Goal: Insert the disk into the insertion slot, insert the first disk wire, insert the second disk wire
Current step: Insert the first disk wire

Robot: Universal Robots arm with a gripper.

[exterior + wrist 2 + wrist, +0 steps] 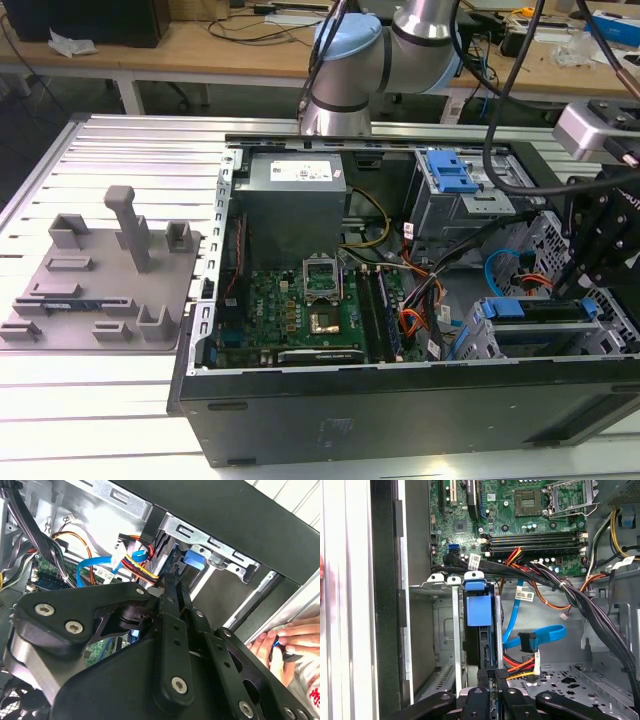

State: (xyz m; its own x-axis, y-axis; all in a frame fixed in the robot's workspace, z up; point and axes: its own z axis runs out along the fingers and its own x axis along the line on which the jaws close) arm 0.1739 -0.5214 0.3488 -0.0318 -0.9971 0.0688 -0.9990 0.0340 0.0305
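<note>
The gripper [494, 674] is seen with its fingers drawn close together. The small black plug of the first disk wire [521, 666] appears to be pinched between them, right at the end of the disk [479, 611]. The disk is set on edge inside the insertion slot [456, 630], with its blue carrier tab at the cage's end nearest the motherboard [520, 525].

The second disk wire [547, 632] is looped just beside the disk. Its black plug is seen apart from the disk and close above the orange-red bundle.

In the exterior view the gripper [590, 265] is held over the insertion slot [488, 345]. The slot is found in the near corner of the computer case [400, 420], on the exterior view's right. The case is laid open on the table [100, 420], and a grey fixture plate [100, 270] is placed toward the table's edge on the exterior view's left.

In the second wrist view a person's hand [287, 640] is seen outside the case wall.
</note>
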